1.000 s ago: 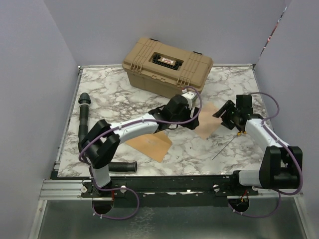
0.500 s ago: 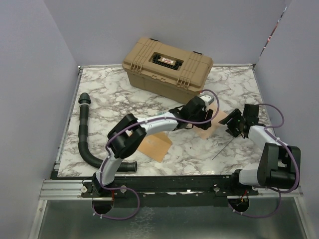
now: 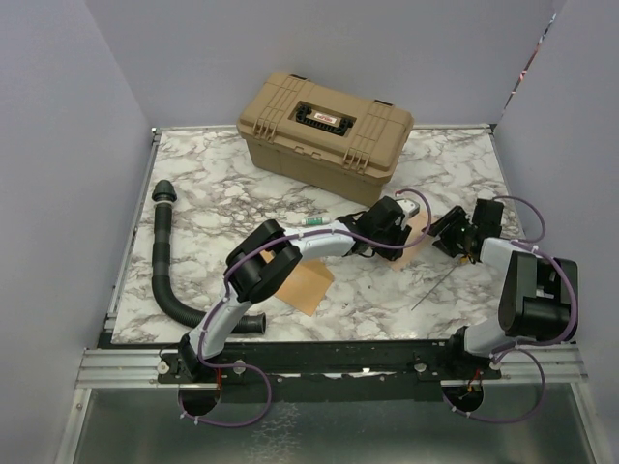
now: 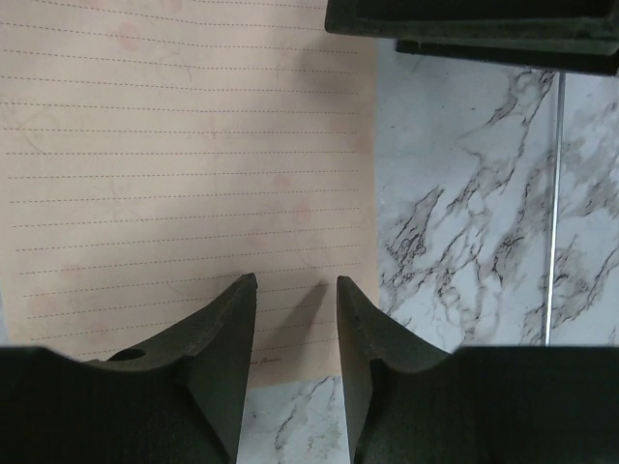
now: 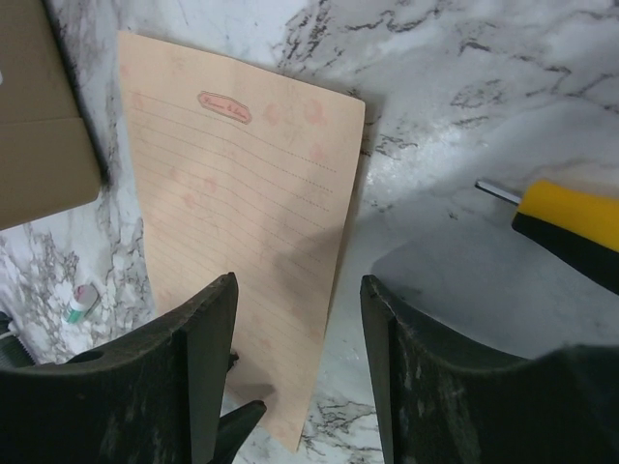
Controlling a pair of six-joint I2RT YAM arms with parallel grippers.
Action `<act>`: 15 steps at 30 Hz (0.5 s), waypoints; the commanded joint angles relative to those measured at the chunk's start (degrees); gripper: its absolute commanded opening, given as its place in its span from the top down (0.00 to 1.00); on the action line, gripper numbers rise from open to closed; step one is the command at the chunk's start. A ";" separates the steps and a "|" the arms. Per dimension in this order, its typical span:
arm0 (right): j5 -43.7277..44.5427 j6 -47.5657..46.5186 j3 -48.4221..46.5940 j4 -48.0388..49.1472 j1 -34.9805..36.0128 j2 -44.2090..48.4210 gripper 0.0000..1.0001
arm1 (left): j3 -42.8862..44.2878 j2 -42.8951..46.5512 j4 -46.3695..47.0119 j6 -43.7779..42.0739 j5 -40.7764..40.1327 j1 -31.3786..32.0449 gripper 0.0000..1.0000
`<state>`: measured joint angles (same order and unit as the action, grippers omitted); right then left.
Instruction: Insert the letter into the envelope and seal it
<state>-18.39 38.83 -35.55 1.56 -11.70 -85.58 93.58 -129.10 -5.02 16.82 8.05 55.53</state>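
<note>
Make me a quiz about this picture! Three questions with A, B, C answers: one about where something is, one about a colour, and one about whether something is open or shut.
1. The case is
A) wide open
B) shut
C) upside down

2. The hose is
A) black
B) red
C) green

3. The letter lies
A) on top of the case
B) inside the hose
C) flat on the table

Answers:
1 B: the lid sits down on the case, with its handle on top.
2 A: the hose is black from end to end.
3 C: both wrist views show the lined sheet lying flat on the marble.
</note>
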 commanded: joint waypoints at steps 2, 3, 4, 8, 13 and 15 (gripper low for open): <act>-5.13 -2.82 3.47 7.99 -0.68 -2.21 0.42 | -0.10 -3.72 -8.49 -4.82 1.19 0.46 0.61; -6.33 -2.75 4.91 11.17 -0.83 -2.00 0.42 | -0.28 -3.78 -9.37 -5.46 2.53 0.46 0.61; -7.71 -2.42 6.35 15.51 -0.96 -1.95 0.42 | -0.53 -3.84 -9.89 -6.00 4.40 0.46 0.61; -13.47 -0.61 7.46 22.14 -1.08 -4.79 0.42 | -0.83 -4.21 -12.29 -7.17 6.05 0.46 0.64; -18.15 4.14 9.40 30.21 -1.06 -7.57 0.44 | -0.49 -4.57 -13.25 -6.66 5.48 0.46 0.64; -18.53 5.44 9.63 31.12 -1.07 -8.18 0.44 | -0.19 -4.74 -13.34 -6.28 5.44 0.46 0.64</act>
<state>-32.93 41.01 -27.90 27.42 -12.60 -91.79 94.56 -129.36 -7.75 10.48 11.11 55.46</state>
